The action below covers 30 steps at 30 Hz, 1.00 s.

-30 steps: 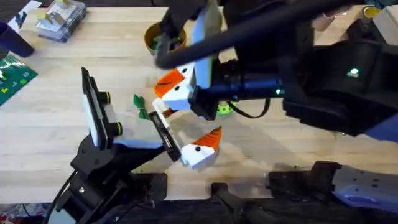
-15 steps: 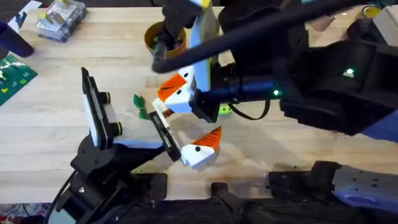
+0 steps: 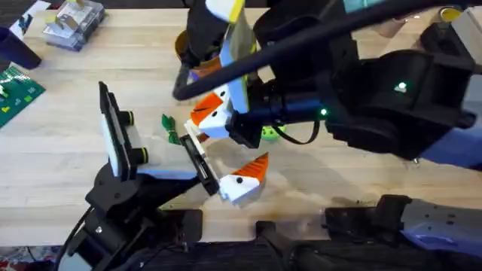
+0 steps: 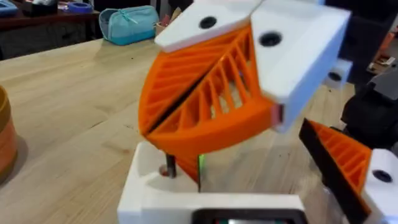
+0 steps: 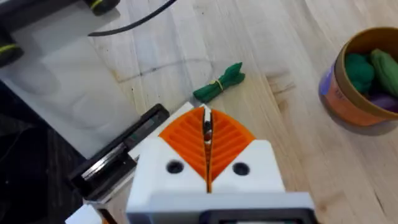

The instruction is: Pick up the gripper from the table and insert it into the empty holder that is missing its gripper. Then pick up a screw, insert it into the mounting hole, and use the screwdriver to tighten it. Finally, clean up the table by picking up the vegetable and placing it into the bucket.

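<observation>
Gripper (image 3: 242, 179) hovers above the pale plank table (image 3: 60, 150) at the holder (image 3: 120, 162) rail's end. Right pincer (image 5: 207, 134) is clenched, nothing between its pads; left pincer is wide open. Bucket (image 5: 364, 78) holds vegetables; a blue pouch (image 4: 129, 23) sits behind.

At my far left lies a clear plastic box (image 3: 73, 22) holding yellowish parts, with a green circuit board (image 3: 15, 92) nearer me along that edge. A teal zip pouch (image 4: 129, 23) sits far off behind.
</observation>
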Available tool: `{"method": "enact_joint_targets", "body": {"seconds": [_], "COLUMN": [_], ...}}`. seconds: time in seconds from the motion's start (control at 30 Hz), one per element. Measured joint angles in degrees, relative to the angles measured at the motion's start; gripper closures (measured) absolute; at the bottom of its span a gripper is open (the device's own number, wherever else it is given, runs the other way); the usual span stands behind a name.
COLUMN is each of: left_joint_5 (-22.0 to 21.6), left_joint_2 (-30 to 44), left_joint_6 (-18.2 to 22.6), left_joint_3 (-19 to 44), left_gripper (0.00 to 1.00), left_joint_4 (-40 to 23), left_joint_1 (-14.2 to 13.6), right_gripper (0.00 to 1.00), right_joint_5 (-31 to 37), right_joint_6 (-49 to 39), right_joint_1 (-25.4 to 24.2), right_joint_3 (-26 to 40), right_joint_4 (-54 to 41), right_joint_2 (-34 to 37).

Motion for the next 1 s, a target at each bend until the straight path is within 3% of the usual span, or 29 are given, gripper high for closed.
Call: {"method": "enact_joint_targets", "body": {"seconds": [1.0], "left_joint_5": [-0.18], "left_joint_2": [0.00], "left_joint_6": [-0.52], "left_joint_3": [0.00], "left_gripper": [0.011], "left_joint_4": [-0.07], "left_joint_1": [0.02], "right_gripper": [0.995], "right_joint_5": [0.41], "right_joint_6": [-0.42], "right_joint_1": [-0.04], "right_joint_3": [0.00], "right_joint_4": [-2.05], "right_joint_2": [1.89]}}
